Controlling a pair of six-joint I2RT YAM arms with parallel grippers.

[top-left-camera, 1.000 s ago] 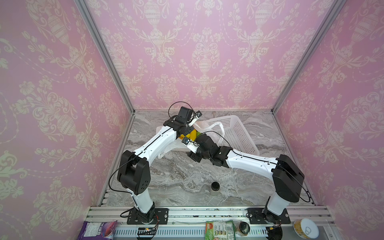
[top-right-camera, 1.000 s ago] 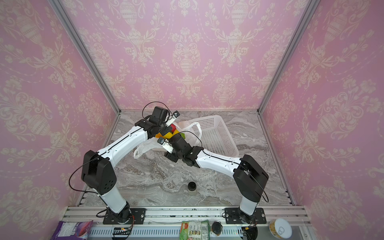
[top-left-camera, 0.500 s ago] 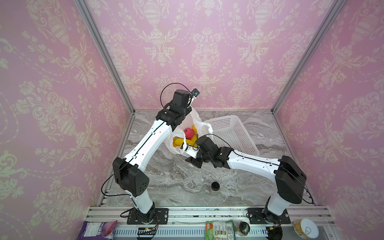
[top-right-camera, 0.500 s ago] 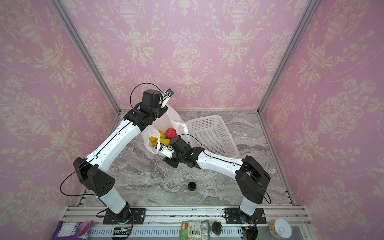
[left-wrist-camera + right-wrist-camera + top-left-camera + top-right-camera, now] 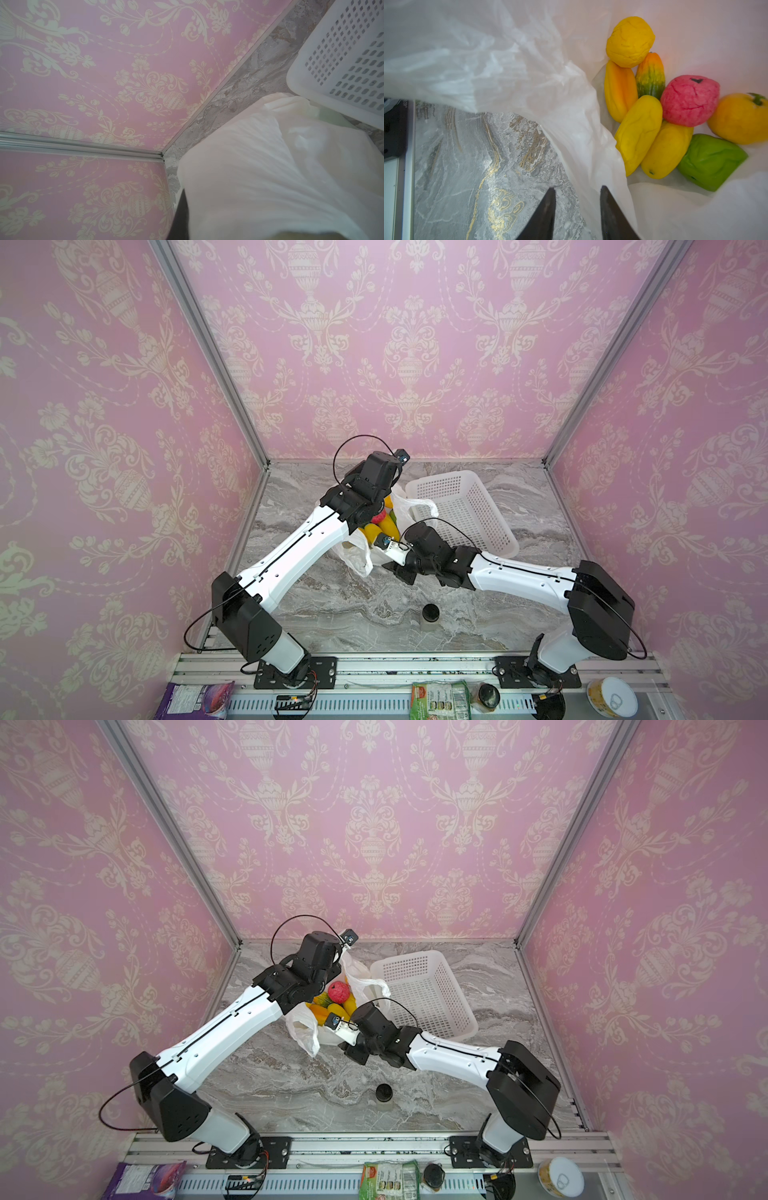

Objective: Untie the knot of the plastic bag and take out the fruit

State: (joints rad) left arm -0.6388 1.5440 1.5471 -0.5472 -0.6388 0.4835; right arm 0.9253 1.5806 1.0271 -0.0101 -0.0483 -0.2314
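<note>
**A:** Top views, first item?

**B:** Plastic bag, white and translucent, on the marble table, just beside the white basket. The mouth is open and its far edge is held up under the left arm. The handle loops are apart: one droops toward the front, one lies against the basket.

**A:** Contents?

**B:** Fruit, inside the bag: a pink-red round piece among yellow ones. The right arm reaches to the bag's near edge. A dark-lidded jar stands well apart, toward the front.

**A:** Left wrist view?

**B:** Left gripper: only one dark finger shows. It is clenched on the bag's film, which pulls taut from it. A corner of the basket is close by.

**A:** Right wrist view?

**B:** Right gripper: fingertips parted, nothing pinched. Marble shows in the gap, and the bag's edge runs just beside one fingertip. The fruit is heaped in the bag's bottom:
- four yellow pieces
- one green-and-orange
- one pink-red
- one orange with a green stalk
- one lumpy green
</note>
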